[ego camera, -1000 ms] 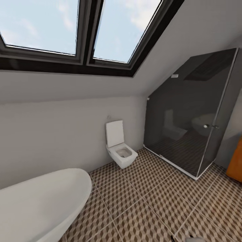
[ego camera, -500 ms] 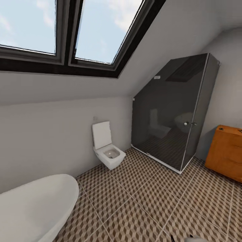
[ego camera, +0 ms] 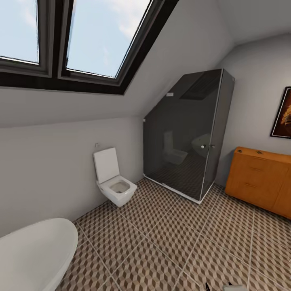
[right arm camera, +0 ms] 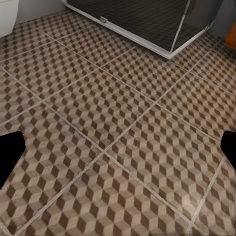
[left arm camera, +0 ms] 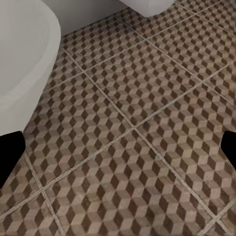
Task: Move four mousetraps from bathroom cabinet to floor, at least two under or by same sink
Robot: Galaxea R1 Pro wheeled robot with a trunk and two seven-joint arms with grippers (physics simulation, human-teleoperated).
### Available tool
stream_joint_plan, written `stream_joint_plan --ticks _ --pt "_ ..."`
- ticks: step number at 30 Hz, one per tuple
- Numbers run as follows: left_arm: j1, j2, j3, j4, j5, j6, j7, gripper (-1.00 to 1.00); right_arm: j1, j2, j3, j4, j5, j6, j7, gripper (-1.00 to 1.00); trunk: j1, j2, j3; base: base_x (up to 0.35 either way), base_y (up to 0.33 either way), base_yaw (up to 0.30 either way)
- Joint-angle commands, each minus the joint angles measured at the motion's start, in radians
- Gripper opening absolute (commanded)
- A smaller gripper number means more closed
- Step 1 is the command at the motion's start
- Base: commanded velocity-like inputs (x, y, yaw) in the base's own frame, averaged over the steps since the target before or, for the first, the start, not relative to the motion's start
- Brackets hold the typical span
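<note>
While both claws hang spread over bare floor (ego camera: 169,242), cabinet (ego camera: 258,182) stands well apart

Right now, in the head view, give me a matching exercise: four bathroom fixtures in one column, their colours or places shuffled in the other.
Things:
1. toilet
2. shower enclosure
3. cabinet
4. bathtub

Descriptions:
A. orange-brown wood, under the framed picture
B. dark glass, in the corner
C. white, rounded, nearest the camera
D. white, lid up, against the low wall

Pairs: 1-D, 2-B, 3-A, 4-C
</note>
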Motion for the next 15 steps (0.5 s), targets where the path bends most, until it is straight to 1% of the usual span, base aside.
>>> stream_joint_plan --ticks 1,15 --pt "-0.001 0.0 -0.001 0.004 0.008 -0.006 -0.003 1.0 -0.001 0.0 0.008 0.004 -0.008 -0.005 0.001 1.0 0.0 -0.001 0.0 0.0 0.0 -0.275" --pt "-0.001 0.0 -0.001 0.004 0.007 -0.006 -0.003 1.0 -0.002 0.0 0.008 0.004 -0.008 -0.003 0.002 1.0 0.0 -0.001 0.008 0.0 0.0 -0.275"
